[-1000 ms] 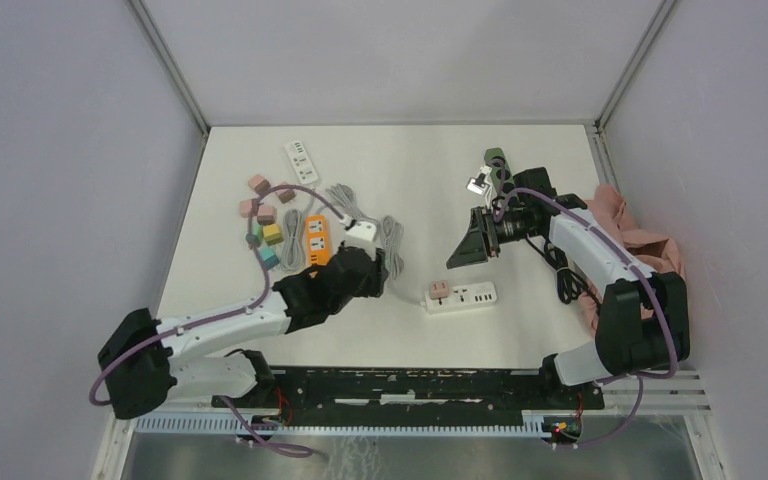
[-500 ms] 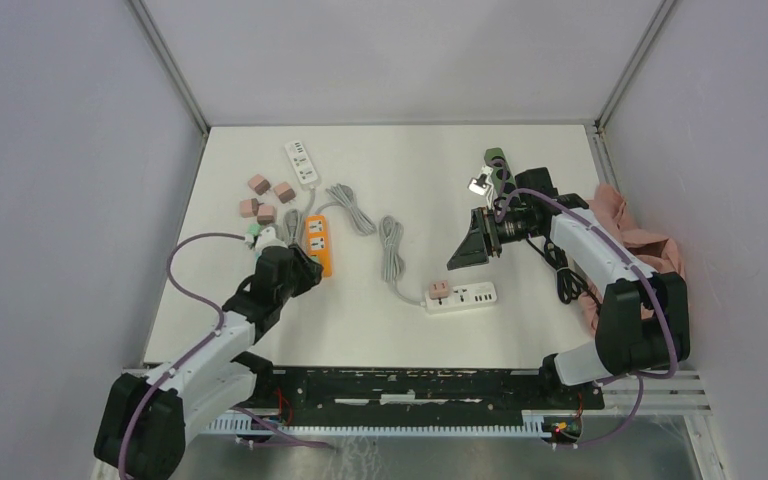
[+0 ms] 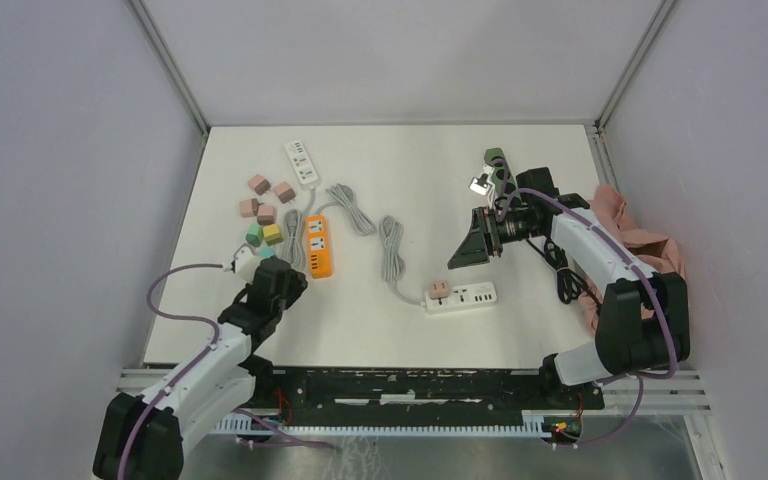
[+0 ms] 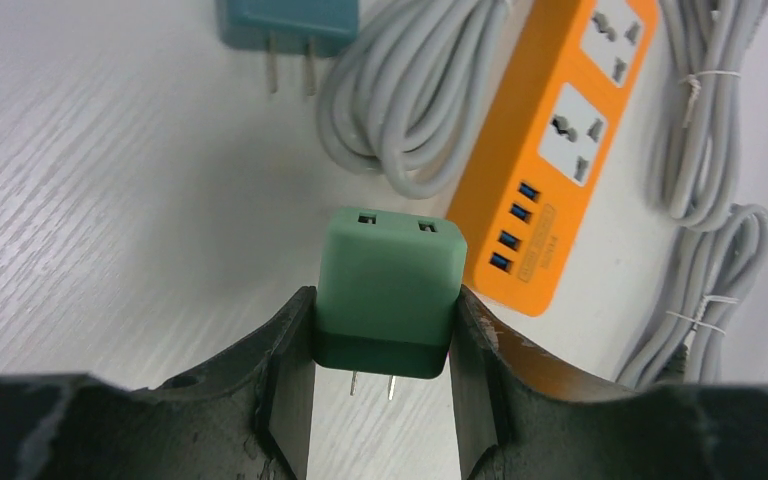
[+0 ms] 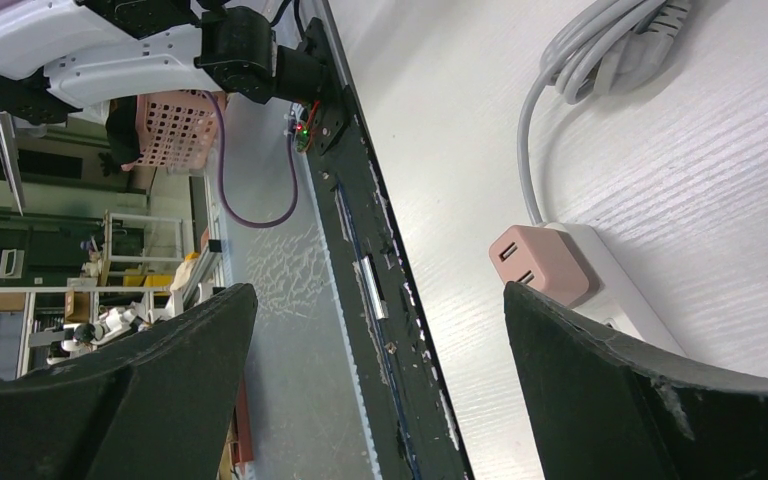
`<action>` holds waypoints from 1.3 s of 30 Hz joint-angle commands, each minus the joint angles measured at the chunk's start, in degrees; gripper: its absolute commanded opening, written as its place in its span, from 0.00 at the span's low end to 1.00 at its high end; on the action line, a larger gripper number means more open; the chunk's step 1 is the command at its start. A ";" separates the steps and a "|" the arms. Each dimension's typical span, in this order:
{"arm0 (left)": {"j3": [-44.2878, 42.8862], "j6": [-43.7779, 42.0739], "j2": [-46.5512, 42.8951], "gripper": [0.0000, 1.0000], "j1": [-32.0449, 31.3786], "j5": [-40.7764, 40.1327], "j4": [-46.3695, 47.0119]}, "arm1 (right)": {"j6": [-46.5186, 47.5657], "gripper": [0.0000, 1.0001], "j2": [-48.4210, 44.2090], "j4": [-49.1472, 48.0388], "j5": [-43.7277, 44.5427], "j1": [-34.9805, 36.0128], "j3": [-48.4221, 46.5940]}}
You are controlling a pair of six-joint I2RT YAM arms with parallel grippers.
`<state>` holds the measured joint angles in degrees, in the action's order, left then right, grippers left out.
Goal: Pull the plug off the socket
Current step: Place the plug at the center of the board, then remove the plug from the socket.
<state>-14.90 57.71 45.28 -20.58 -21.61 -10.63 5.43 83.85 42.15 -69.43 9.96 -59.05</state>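
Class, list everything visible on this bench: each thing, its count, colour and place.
White power strips: two, white, far left and near centre.
Orange power strip: one, orange, left of centre.
Loose plugs: seven; four pink, green, yellow, teal; left cluster.
Plugged-in plug: one, pink, in the near white strip.
Held plug: one, green, gripped at front left.
Grey cables: three bundles, grey, among the strips.
Cloth: one, pink, right edge.
Left end effector: one, black, shut on held plug.
Right end effector: one, black, open, empty.
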 commanded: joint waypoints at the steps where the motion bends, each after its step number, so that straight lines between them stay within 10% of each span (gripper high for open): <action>1: -2.11 7.22 2.07 0.12 0.36 -5.32 -2.95 | 0.55 1.00 -0.36 -0.37 -1.10 -0.33 -2.36; 7: -3.70 9.13 6.74 0.19 0.36 -5.55 -5.07 | 0.28 1.00 -0.44 -0.39 -0.86 -0.34 -2.38; 16: -7.33 9.57 6.92 0.81 0.41 -6.01 -10.43 | 0.28 1.00 -0.45 -0.35 -0.56 -0.46 -2.34; 29: -9.66 -2.03 -4.99 0.85 0.30 6.69 -6.17 | 2.50 1.00 -1.26 1.10 1.44 -0.57 -2.63; 39: 1.84 -8.81 -10.97 0.84 0.28 37.01 27.37 | 3.45 1.00 -1.34 1.49 2.30 -0.55 -2.62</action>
<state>-17.93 52.80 34.09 -20.58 -2.44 -4.71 7.44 83.85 43.90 -66.81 9.61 -59.24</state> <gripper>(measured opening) 0.841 0.996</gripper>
